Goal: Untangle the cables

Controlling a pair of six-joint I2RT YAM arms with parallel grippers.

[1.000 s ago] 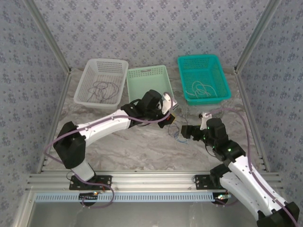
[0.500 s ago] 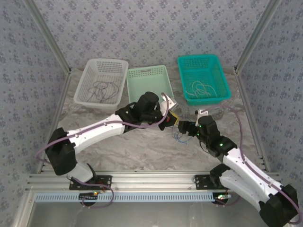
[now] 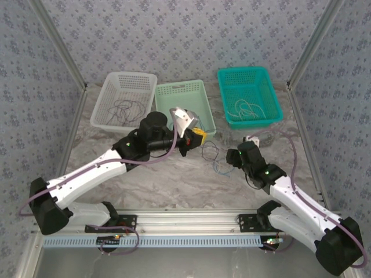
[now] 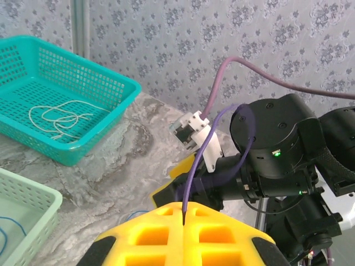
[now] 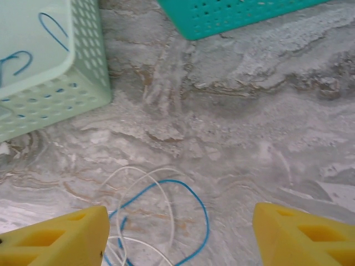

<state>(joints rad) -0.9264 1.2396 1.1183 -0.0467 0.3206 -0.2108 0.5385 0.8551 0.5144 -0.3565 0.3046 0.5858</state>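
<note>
A small knot of thin cables [image 3: 219, 165] lies on the marbled table [image 3: 174, 185], between the two arms and in front of the baskets. In the right wrist view a blue cable [image 5: 191, 188] and a white cable [image 5: 138, 169] loop across each other on the stone. A third strand, a purplish wire [image 4: 195, 166], rises out of the knot into the left gripper [image 4: 183, 221], whose yellow fingers are pressed together on it.

A second ago the left gripper hung right over the knot, beside the right one. It has since drawn back to the left, towards the front of the pale green basket [image 3: 179, 88], and the purplish wire has come along with it, now strung out from the knot rather than bunched in it.

Over the same second the right gripper [image 5: 180, 233] has come forward and lower. Its fingers stand well apart with the blue and white loops on the table between them, holding nothing – though the gap is narrower than it was.

This reads as one arm pulling a strand free while the other prepares to pin the rest – the separation is under way, not finished, since the wire's far end still reaches the knot
</note>
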